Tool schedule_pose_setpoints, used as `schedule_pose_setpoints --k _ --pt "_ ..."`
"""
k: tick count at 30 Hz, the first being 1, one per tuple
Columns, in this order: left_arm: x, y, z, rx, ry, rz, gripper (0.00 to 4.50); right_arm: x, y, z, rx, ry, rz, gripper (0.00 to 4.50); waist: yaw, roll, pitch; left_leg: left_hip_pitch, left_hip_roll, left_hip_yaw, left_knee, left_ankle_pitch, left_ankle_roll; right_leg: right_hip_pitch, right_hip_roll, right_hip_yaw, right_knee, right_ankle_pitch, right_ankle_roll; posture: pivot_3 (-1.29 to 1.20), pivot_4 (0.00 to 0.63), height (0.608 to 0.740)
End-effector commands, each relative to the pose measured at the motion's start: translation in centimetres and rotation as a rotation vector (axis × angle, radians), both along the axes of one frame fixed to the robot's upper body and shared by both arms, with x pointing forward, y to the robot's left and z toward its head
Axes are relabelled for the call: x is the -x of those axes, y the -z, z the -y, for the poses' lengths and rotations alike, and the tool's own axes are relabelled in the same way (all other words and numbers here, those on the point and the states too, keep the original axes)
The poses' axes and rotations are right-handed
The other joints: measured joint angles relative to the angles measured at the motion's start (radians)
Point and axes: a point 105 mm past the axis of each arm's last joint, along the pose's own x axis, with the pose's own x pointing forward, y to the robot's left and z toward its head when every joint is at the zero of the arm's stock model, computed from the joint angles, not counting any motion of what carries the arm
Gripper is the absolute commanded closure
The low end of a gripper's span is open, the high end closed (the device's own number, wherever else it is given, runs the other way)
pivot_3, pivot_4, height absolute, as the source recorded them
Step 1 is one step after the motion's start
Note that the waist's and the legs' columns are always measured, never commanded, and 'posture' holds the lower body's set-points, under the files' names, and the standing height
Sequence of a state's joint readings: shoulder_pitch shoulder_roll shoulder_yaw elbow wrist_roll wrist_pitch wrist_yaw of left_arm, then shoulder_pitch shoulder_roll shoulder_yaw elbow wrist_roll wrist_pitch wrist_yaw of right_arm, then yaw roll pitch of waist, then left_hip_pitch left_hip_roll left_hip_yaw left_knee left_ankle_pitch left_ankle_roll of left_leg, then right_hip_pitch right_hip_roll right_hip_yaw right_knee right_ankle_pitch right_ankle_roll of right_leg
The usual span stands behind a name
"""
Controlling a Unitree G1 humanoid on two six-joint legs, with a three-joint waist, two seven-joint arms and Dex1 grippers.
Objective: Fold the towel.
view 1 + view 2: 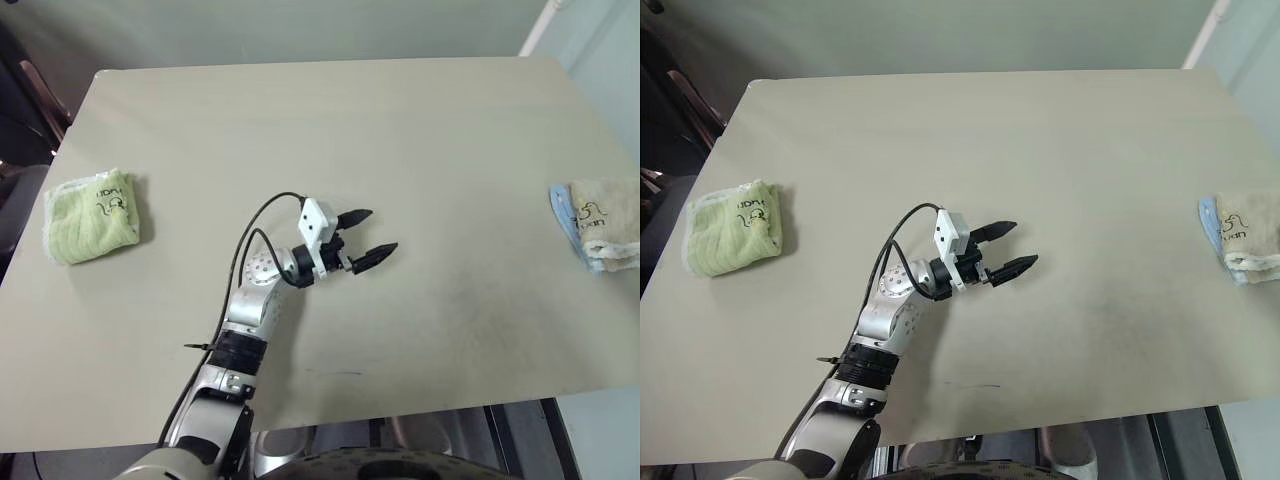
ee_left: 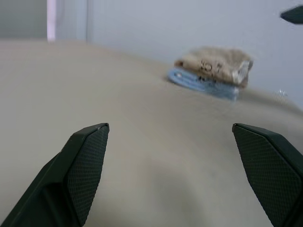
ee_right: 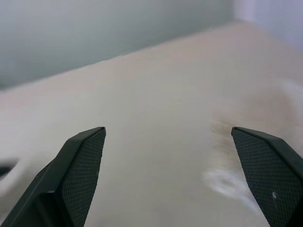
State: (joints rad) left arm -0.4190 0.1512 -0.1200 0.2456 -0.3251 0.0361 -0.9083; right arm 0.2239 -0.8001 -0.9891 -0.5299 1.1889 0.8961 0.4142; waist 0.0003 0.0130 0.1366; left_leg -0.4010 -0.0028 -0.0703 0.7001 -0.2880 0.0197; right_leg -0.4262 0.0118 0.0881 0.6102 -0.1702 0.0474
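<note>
Beige counter point(image 1: 400, 130), broad and bare through its middle, with its far edge against a pale wall and its near edge running along the bottom of the head views. Tan towel point(image 1: 605, 215) sits folded at the counter's right edge, stacked on a light-blue folded towel point(image 1: 566, 215) whose rim shows along the inner side; the dark logo faces up. The bundle's long axis runs roughly from the far side toward the near side, parallel to that right edge; which way its loop points cannot be told. Light-green folded towel point(image 1: 92, 215) lies near the left edge, well apart from the stack. Left end effector point(image 1: 365, 237) hangs over the open centre, pointing right toward the towel stack, fingers spread wide and empty; the left wrist view shows the stack point(image 2: 213, 68) well ahead between the fingertips. Right end effector point(image 3: 168, 137) also stands wide with nothing between its fingers, above the counter, with the towel stack blurred behind the right finger in its wrist view.
</note>
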Motion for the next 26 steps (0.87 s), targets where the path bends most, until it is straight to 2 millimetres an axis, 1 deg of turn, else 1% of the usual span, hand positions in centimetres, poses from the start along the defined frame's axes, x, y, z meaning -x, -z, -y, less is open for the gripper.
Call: schedule_pose_setpoints --k 1,2,4,5,6,8,11,14,17,19,22,24,26 --pt "-0.2 -1.5 -1.7 0.017 -0.024 0.061 0.00 -1.8 -0.3 -4.7 0.152 -0.198 0.069 0.02 -0.004 0.000 0.000 0.000 0.000 0.000 0.000 0.000 0.000 0.000 0.000 0.000 0.000 0.001 0.000 0.00 0.150 0.740" --pt "-0.1 -1.6 -2.1 0.018 -0.024 0.063 0.00 -2.2 -0.1 -5.7 0.173 -0.239 0.075 0.02 -0.003 0.001 0.000 0.000 0.000 0.000 0.000 0.000 0.000 -0.001 0.000 0.000 0.000 0.001 0.000 0.00 0.150 0.740" --pt "0.0 -1.6 -2.3 0.020 -0.022 0.064 0.00 -2.5 0.1 -6.3 0.193 -0.267 0.087 0.02 0.002 0.001 -0.001 0.000 0.001 -0.001 0.000 0.001 0.000 -0.001 0.000 0.000 0.001 0.002 -0.002 0.00 0.150 0.740" --pt "0.2 -1.7 -2.7 0.024 -0.016 0.059 0.00 -3.0 0.2 -7.0 0.205 -0.288 0.101 0.02 0.006 0.002 -0.001 -0.001 0.001 -0.002 -0.001 0.001 0.000 -0.001 0.000 0.000 0.001 0.003 -0.004 0.00 0.150 0.740" --pt "0.7 -1.7 -3.3 0.016 -0.003 0.061 0.00 -3.7 0.9 -8.2 0.251 -0.334 0.107 0.02 0.007 0.002 -0.001 -0.002 0.001 -0.002 -0.001 0.002 0.001 -0.001 0.000 0.000 0.002 0.004 -0.007 0.00 0.150 0.740" --pt "2.0 -1.7 -4.4 0.008 0.034 0.057 0.00 -4.8 2.5 -10.1 0.329 -0.411 0.111 0.02 0.005 0.001 -0.001 -0.002 0.001 -0.001 0.000 0.003 -0.001 -0.002 0.000 0.000 0.001 0.005 -0.008 0.00 0.150 0.740" --pt "3.0 -2.0 -5.6 0.024 0.061 0.041 0.00 -5.4 3.8 -11.7 0.362 -0.468 0.118 0.02 0.006 0.001 -0.001 -0.002 0.002 -0.001 -0.001 0.003 -0.001 -0.003 -0.001 -0.001 0.001 0.006 -0.003 0.00 0.150 0.740" --pt "3.9 -2.2 -6.7 0.010 0.084 0.032 0.00 -6.2 4.7 -12.9 0.398 -0.499 0.150 0.02 0.011 0.002 -0.001 -0.003 0.002 -0.002 -0.001 0.003 -0.001 -0.003 -0.001 -0.002 0.002 0.005 -0.002 0.00 0.150 0.740" --pt "3.8 -2.3 -7.7 -0.016 0.063 0.038 0.00 -7.5 5.2 -13.6 0.415 -0.495 0.184 0.02 0.011 0.002 -0.001 -0.003 0.003 -0.002 -0.001 0.003 -0.001 -0.003 -0.001 -0.002 0.002 0.005 -0.002 0.00 0.150 0.740" --pt "3.7 -2.4 -7.9 -0.029 0.031 0.050 0.00 -8.5 6.0 -14.2 0.437 -0.516 0.197 0.02 0.008 0.002 -0.002 -0.002 0.003 -0.001 0.000 0.003 -0.001 -0.003 -0.001 -0.002 0.001 0.006 -0.003 0.00 0.150 0.740" --pt "3.8 -2.0 -8.2 -0.038 -0.003 0.050 0.00 -8.9 6.8 -15.2 0.448 -0.553 0.202 0.02 0.008 0.002 -0.002 -0.002 0.003 -0.002 0.000 0.003 -0.001 -0.003 -0.002 -0.002 0.001 0.008 -0.006 0.00 0.150 0.740" --pt "4.0 -1.9 -8.1 -0.040 -0.010 0.047 0.00 -9.0 7.0 -15.6 0.452 -0.562 0.207 0.02 0.007 0.002 -0.002 -0.002 0.003 -0.002 -0.001 0.003 -0.002 -0.003 -0.001 -0.003 0.001 0.008 -0.008 0.00 0.150 0.740" --pt "4.4 -2.2 -7.9 -0.026 -0.014 0.039 0.00 -9.0 6.6 -16.1 0.423 -0.572 0.223 0.02 0.007 0.002 -0.002 -0.002 0.003 -0.001 -0.001 0.004 -0.002 -0.004 -0.001 -0.003 0.001 0.008 -0.010 0.00 0.150 0.740"
